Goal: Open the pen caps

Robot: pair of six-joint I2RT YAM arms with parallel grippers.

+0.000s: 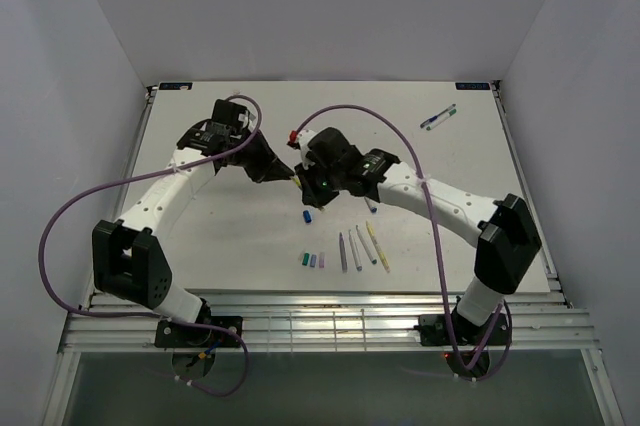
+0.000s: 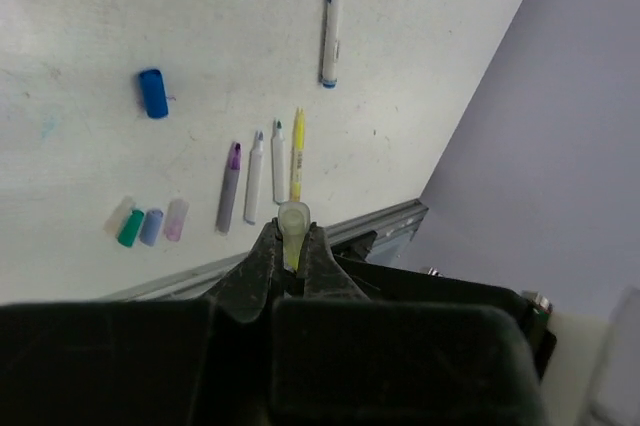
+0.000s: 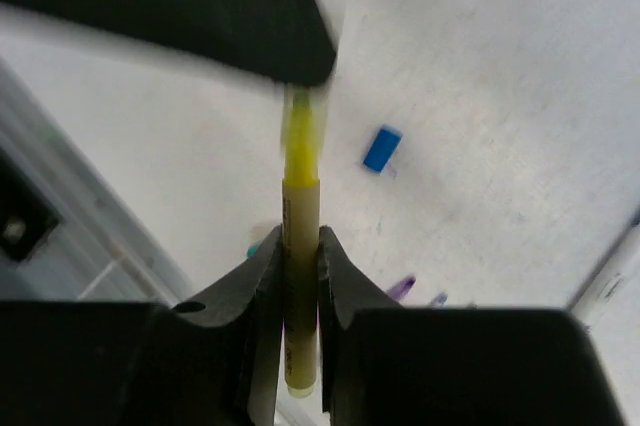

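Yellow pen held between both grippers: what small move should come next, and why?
The right gripper is shut on the yellow pen, the left gripper is shut on its pale cap, and the cap seems not yet off. So I would probably draw the two straight apart along the pen, a short pull, to free the cap.

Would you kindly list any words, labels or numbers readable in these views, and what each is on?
No text can be read.
Yellow pen in the right end effector: faint dark marks on the barrel, too blurred.
Blue-and-white pen: a blue marking, too small to read.
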